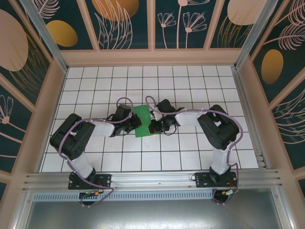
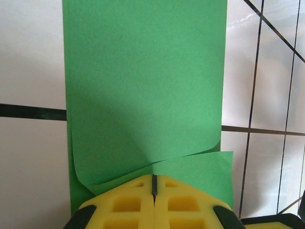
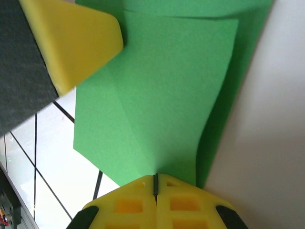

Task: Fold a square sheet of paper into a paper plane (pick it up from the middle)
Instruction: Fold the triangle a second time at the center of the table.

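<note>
White gridded table point(image 1: 190, 81), with bare tiles on every side of the arms. The square sheet of paper point(image 1: 141, 121), partly folded, lies between the left gripper point(image 2: 154, 177) and the right gripper point(image 3: 156, 175). Each gripper has its fingers pressed together, with its tips at opposite edges of the paper. Each wrist view shows a curled upper layer just ahead of its tips, which the overhead view flattens out. The paper seems to be pinched by the right gripper; whether it is pinched by the left one too cannot be told.

1. Top external: high above and behind the arm bases, tilted down, far enough to take in the whole white grid-tiled table point(image 1: 95, 81).
2. Left wrist: just behind the left gripper point(image 2: 154, 183), facing along its yellow foam fingers point(image 2: 133, 188), very close to the thin green sheet of paper point(image 2: 143, 71).
3. Right wrist: equally close behind the right gripper point(image 3: 155, 183), facing the opposite way.
4. Shared by all three: that sheet and nearby tiles.
</note>
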Motion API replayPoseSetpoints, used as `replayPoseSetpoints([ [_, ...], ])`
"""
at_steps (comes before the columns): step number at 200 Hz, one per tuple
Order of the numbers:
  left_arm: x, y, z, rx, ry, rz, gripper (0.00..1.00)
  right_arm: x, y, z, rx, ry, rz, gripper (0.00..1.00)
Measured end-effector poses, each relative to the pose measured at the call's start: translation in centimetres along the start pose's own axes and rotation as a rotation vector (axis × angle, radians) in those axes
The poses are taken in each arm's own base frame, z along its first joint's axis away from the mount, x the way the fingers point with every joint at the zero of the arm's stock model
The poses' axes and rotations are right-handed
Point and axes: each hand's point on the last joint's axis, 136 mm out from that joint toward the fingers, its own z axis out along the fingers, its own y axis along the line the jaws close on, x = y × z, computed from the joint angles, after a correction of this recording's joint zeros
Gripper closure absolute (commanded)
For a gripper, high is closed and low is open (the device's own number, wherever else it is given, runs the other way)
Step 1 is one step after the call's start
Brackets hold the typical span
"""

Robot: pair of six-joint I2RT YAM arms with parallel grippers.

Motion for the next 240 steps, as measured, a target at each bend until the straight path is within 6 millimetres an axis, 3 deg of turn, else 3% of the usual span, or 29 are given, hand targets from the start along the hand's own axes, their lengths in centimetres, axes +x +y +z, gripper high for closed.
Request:
replayPoseSetpoints([
  [88,-0.1,-0.1,0.0,-0.016,0.01,-0.004,0.94,1.9,-0.9,-1.7,0.011,0.013,0.026,1.0],
  [143,-0.1,-0.2,0.0,-0.014,0.011,-0.003,0.93,0.4,0.8,-2.9,-0.017,-0.035,-0.005,1.0],
  [205,-0.2,0.0,-0.4,-0.025,-0.004,0.031,0.92,-0.1,-0.6,-0.6,0.002,-0.002,0.018,1.0],
  [240,-0.1,0.0,-0.6,-0.025,-0.005,0.049,0.9,-0.4,-0.5,-0.5,0.002,-0.006,0.016,1.0],
])
